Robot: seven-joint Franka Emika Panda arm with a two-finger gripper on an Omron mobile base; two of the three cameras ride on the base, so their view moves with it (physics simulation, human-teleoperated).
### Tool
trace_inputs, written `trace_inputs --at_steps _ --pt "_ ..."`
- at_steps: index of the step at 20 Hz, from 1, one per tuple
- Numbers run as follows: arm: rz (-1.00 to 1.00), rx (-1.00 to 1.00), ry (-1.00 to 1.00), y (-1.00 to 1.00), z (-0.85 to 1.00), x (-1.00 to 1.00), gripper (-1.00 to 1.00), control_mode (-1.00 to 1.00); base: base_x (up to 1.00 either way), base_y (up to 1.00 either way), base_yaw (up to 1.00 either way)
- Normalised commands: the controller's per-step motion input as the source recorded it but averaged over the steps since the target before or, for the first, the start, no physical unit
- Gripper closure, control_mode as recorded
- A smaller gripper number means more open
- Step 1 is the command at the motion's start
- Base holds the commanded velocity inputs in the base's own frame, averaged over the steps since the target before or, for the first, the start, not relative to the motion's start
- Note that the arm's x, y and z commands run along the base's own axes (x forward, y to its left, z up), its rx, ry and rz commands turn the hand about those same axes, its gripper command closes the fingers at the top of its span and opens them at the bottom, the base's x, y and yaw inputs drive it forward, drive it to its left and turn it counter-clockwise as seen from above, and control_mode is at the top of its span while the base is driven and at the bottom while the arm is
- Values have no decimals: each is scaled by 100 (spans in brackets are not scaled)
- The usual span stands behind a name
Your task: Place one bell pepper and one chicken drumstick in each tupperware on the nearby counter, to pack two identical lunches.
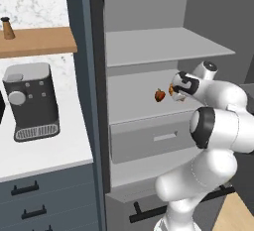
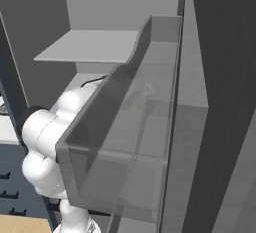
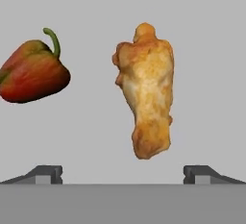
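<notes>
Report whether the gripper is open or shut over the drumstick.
Open. In the hand view the gripper has its two fingertips spread wide apart, with the chicken drumstick lying between and beyond them, not clamped.

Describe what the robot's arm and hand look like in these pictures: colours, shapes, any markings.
The arm is glossy white, built of rounded, bulbous segments joined by dark, near-black rings at the joints. One segment ends in a round cap with a dark centre. The hand carries two small dark grey finger tips, blocky and wedge-shaped, set far apart. A thin black cable-like line is visible at the top of the arm.
</notes>
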Motion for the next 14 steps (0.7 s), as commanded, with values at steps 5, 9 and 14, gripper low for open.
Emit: trace_inputs --at_steps 5,9,14 --pt "0 0 0 -5 -34 36 -100 -100 0 0 0" --pt "0 0 0 -14 -36 36 -100 -100 0 0 0" --pt "0 0 0 -14 -29 38 -100 -100 0 0 0"
